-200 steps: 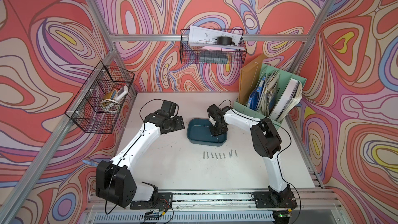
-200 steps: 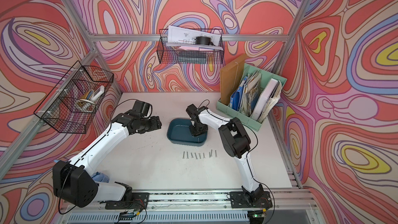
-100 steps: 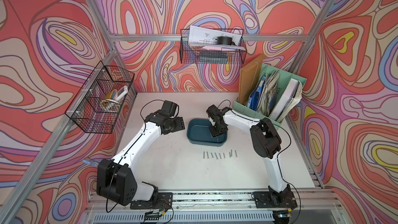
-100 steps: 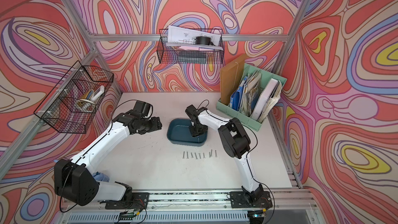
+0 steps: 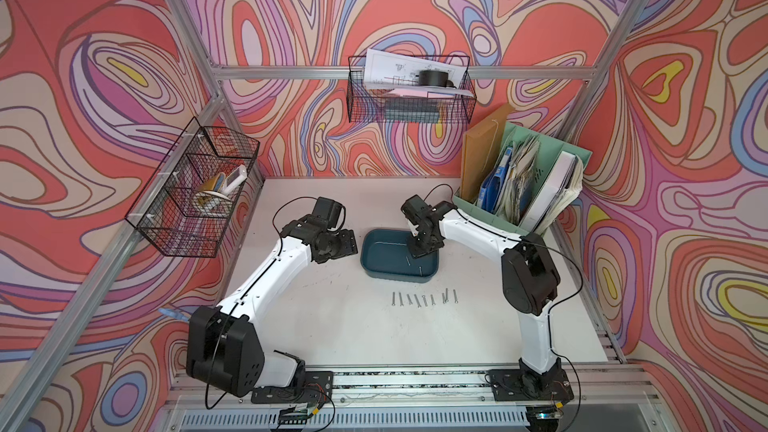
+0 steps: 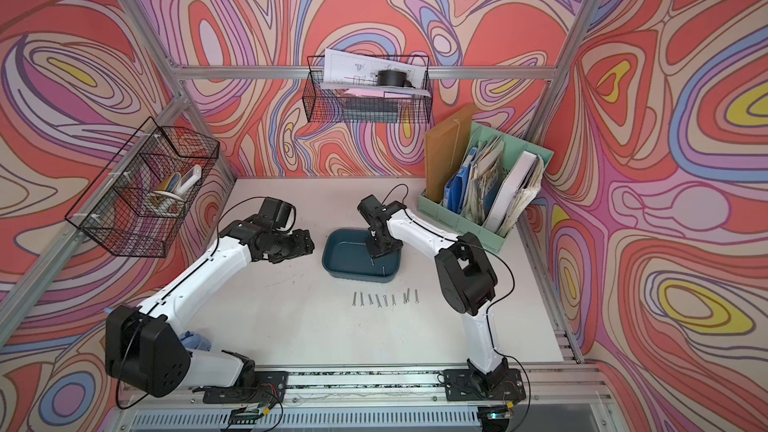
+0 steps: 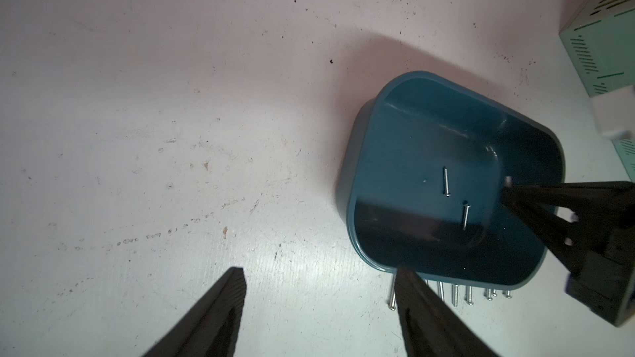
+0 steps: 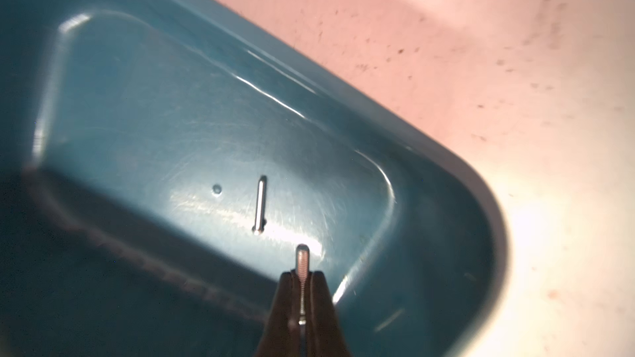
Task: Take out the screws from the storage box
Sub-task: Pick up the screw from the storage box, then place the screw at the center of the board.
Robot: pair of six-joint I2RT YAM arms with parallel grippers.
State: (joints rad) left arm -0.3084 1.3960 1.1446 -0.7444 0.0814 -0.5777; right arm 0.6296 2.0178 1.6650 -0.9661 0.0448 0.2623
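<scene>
Teal plastic, the storage box sits central on the tabletop in both top views; the right gripper dips inside it, the left gripper is just beside it, and a row of screws lies nearer the front edge. Left wrist view: the left gripper is spread wide, empty; two screws lie in the box. Right wrist view: the right gripper is clamped on one screw, another loose beyond it

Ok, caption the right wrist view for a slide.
The right gripper pinches one screw over the storage box; another lies inside.
</scene>
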